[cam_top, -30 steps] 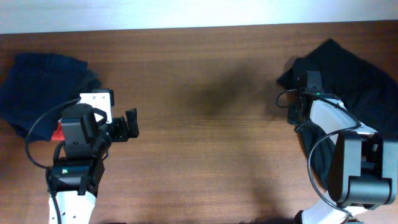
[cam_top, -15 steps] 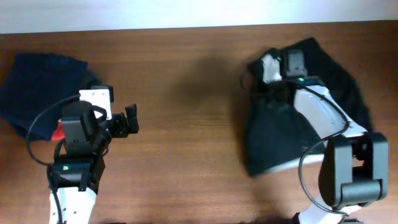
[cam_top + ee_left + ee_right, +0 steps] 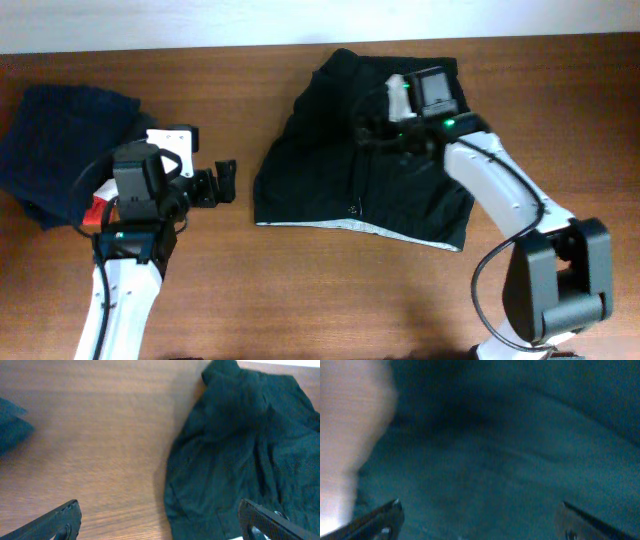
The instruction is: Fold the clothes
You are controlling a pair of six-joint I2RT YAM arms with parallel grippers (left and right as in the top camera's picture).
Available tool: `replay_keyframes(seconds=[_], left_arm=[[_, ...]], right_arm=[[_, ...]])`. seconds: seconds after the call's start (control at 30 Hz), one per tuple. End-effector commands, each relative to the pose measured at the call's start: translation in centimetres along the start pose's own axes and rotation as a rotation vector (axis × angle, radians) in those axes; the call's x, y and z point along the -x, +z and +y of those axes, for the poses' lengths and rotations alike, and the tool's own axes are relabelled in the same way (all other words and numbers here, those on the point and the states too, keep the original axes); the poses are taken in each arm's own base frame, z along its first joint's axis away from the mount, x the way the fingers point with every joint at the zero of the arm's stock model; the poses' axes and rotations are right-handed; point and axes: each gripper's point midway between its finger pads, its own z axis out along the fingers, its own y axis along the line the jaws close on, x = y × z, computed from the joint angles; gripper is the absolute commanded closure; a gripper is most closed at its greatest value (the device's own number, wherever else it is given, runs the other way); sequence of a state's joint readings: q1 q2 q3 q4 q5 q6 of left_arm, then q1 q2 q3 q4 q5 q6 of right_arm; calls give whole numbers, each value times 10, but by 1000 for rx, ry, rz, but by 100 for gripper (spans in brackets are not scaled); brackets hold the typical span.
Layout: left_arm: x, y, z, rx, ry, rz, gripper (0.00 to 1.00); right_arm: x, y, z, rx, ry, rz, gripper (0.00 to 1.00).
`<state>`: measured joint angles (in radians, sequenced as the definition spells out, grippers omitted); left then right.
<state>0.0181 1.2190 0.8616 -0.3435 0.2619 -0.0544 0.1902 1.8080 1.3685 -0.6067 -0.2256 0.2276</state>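
Note:
The clothes, one black garment (image 3: 360, 170), lie spread out flat at the middle right of the table, with a thin white edge (image 3: 350, 227) along the near side. My right gripper (image 3: 372, 128) hovers over the garment's upper part. In the right wrist view its fingers (image 3: 380, 520) stand wide apart, open, above dark fabric (image 3: 490, 450), with nothing between them. My left gripper (image 3: 225, 183) is open just left of the garment's left edge, apart from it. In the left wrist view the garment (image 3: 240, 450) fills the right half, and the gripper (image 3: 162, 525) frames bare wood and the garment's edge.
A pile of navy-blue folded garments (image 3: 60, 140) sits at the far left, seen as a dark corner (image 3: 10, 425) in the left wrist view. A small red piece (image 3: 95, 210) peeks out beside the left arm. Bare wood table (image 3: 300, 300) runs along the front.
The right arm has dragged the black garment from the right edge to the middle and spread it out, and its jaws have gone from shut to open. The left gripper shifted slightly right.

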Motion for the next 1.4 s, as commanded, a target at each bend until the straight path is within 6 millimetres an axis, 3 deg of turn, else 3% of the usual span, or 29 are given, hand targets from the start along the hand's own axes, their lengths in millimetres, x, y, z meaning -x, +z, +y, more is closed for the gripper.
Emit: replay_keyframes(seconds=[0.0,0.07,0.13,0.17,0.23,0.33,0.5,0.57,0.67,0.7,0.8,0.9,0.93,0.97,1.07,1.17,1.27,1.33,1.37], left_arm=[[-12,17,-16,-110,-70,71,1],[-24,29,-22,-139,-75,121,1],[-38,40,-28,-153,-71,172,1],[-45,46,-32,-161,-67,198,1],[-61,58,-40,-173,-58,258,1],[-93,79,-36,-103,-33,360,1],[-118,94,-34,-80,-26,436,3],[-124,97,-35,-81,-24,457,16],[-139,103,-32,-69,-30,502,22],[-145,106,-30,-67,-34,521,28],[-155,109,-31,-72,-38,550,51],[-156,110,-33,-75,-34,553,90],[-154,111,-33,-77,-32,544,100],[-152,113,-33,-78,-29,531,100],[-135,120,-31,-67,-14,467,100],[-108,123,-16,-7,-16,416,100],[-62,122,11,79,-38,337,100],[-18,118,29,112,-60,250,100],[16,112,41,130,-73,178,100]], right_arm=[[-3,-47,-106,-344,135,-7,1],[-24,-59,-140,-383,228,67,1],[-38,-66,-157,-389,286,116,0],[-43,-68,-161,-393,304,133,5],[-53,-72,-168,-402,330,165,18],[-66,-68,-167,-401,317,210,20],[-96,-58,-170,-407,330,283,28],[-104,-55,-170,-408,333,301,28],[-117,-45,-162,-351,346,325,29],[-121,-42,-161,-341,351,334,33],[-132,-40,-161,-342,356,359,52],[-144,-35,-158,-320,365,384,79],[-149,-33,-155,-305,371,396,88],[-154,-32,-152,-288,378,410,96],[-171,-28,-136,-202,412,464,96],[-179,-29,-108,-75,431,515,96],[-188,-32,-80,15,437,580,96],[-196,-34,-60,46,418,631,96],[-201,-34,-49,37,414,661,96]])
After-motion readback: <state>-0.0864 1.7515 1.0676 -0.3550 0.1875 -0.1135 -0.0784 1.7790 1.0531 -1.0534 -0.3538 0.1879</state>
